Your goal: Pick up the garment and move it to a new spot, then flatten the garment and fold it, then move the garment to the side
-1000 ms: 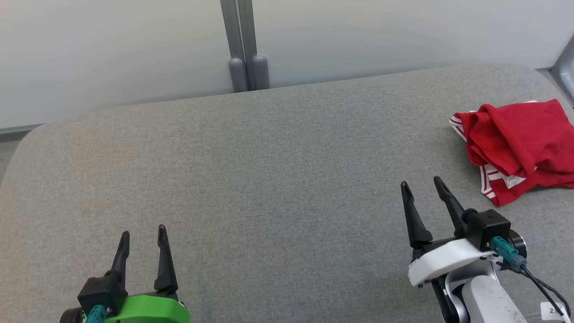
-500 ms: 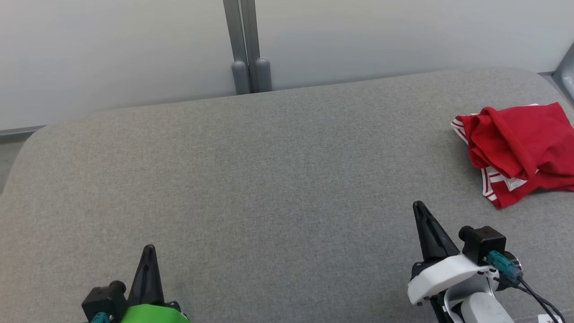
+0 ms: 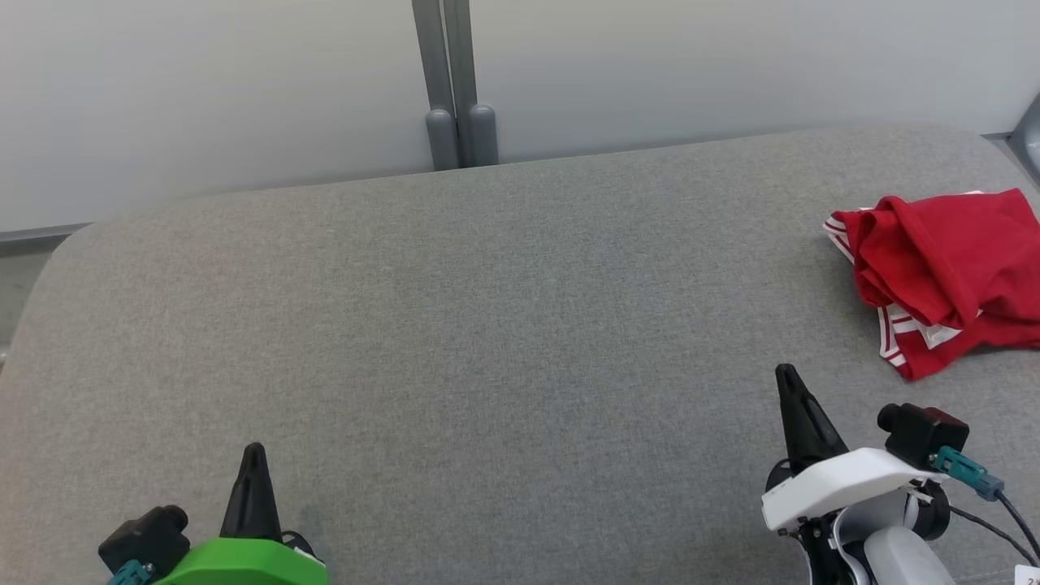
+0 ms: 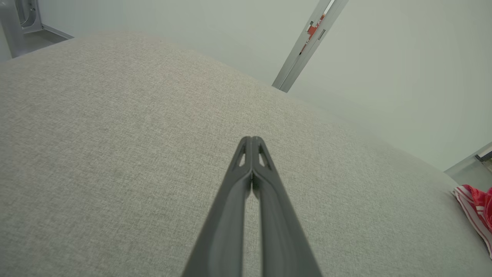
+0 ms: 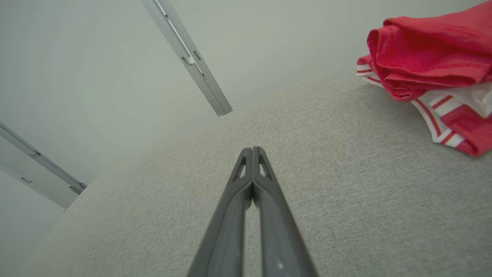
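Note:
The garment (image 3: 946, 272) is a crumpled red piece with white-and-red striped trim, lying at the far right of the grey fabric surface (image 3: 487, 325). It shows again in the right wrist view as the garment (image 5: 434, 73) at upper right, and its striped edge (image 4: 474, 213) peeks in at the right of the left wrist view. My right gripper (image 3: 786, 375) is shut with nothing in it, below and left of the garment and apart from it. At the lower left my left gripper (image 3: 254, 452) is shut and empty too. Both wrist views show fingertips pressed together: left gripper (image 4: 251, 139), right gripper (image 5: 252, 149).
A pale wall runs behind the surface, with a grey vertical post (image 3: 452, 81) at its middle. The surface's rounded left corner (image 3: 57, 252) borders bare floor. A grey fitting (image 3: 1030, 138) stands at the far right edge.
Both grippers have gone from open to shut, empty. Both have drawn lower in the head view. The whole picture has shifted slightly, so the camera has moved; the garment lies as before.

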